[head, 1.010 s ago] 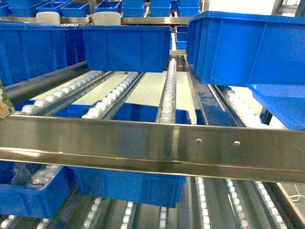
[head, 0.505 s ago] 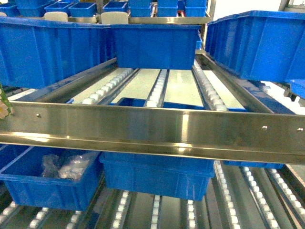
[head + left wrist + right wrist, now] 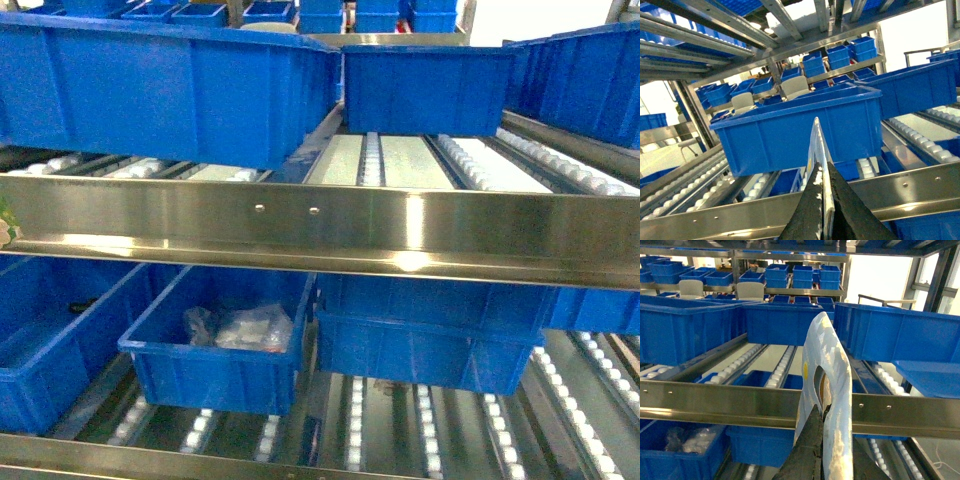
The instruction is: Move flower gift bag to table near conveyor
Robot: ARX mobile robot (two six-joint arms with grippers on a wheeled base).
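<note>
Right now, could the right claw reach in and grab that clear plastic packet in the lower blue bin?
Probably not. The right claw is shut on the gift bag, so it has no free grip, and the steel rail runs in front of the bin holding the packet.

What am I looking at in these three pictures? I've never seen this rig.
A wheeled robot with two arms. The head camera faces a steel conveyor rack of white rollers carrying blue bins; one lower bin holds clear plastic packets. The other two pictures come from cameras on each wrist. The left gripper is shut on a thin pale edge, probably of the gift bag. The right gripper pinches the bag's handle. No table shows.
</note>
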